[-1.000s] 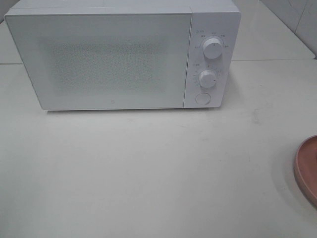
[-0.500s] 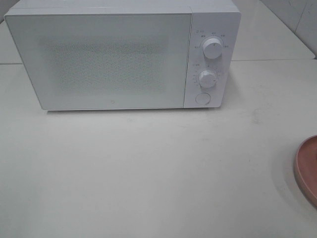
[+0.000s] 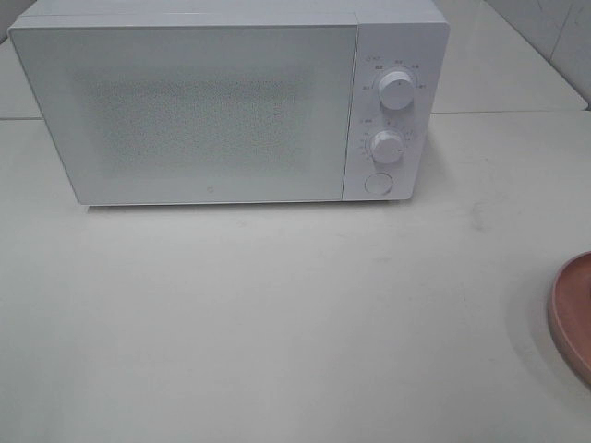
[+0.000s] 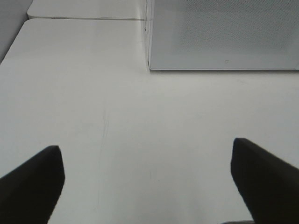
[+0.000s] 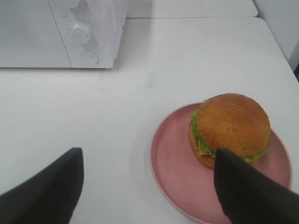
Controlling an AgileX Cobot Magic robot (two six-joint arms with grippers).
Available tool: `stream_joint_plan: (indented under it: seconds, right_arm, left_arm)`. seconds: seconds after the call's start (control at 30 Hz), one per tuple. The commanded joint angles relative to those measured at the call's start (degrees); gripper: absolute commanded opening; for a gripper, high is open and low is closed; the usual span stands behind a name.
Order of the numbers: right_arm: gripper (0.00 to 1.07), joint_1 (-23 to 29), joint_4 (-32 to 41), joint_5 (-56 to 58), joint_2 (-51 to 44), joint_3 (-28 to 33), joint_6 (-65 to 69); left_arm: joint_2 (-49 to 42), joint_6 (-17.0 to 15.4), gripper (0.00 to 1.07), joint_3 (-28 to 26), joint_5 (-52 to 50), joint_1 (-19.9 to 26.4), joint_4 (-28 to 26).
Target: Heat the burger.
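The burger [image 5: 231, 128], with a golden-brown bun and a green lettuce frill, sits on a pink round plate [image 5: 175, 163] in the right wrist view. In the exterior high view only the plate's edge [image 3: 572, 314] shows at the right border, and the burger is out of view there. My right gripper [image 5: 149, 186] is open and empty, hovering above the table just short of the plate. My left gripper [image 4: 147, 179] is open and empty over bare table, in front of the microwave's left corner. Neither gripper shows in the exterior high view.
A white microwave [image 3: 212, 111] stands at the back of the white table with its door shut, two dials [image 3: 395, 90] and a round button [image 3: 378, 183] on its right panel. It also shows in the left wrist view [image 4: 224, 35] and the right wrist view [image 5: 60, 32].
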Motion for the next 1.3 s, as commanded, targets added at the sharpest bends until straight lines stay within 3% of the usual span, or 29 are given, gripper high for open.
stream_joint_plan:
  seconds: [0.03, 1.3]
  right_arm:
    - [0.75, -0.3, 0.0, -0.4, -1.5, 0.1, -0.5]
    - [0.75, -0.3, 0.0, -0.4, -1.5, 0.1, -0.5]
  left_arm:
    - [-1.0, -0.1, 0.88, 0.0, 0.1, 0.2, -0.6]
    - [-1.0, -0.1, 0.88, 0.0, 0.1, 0.2, -0.6]
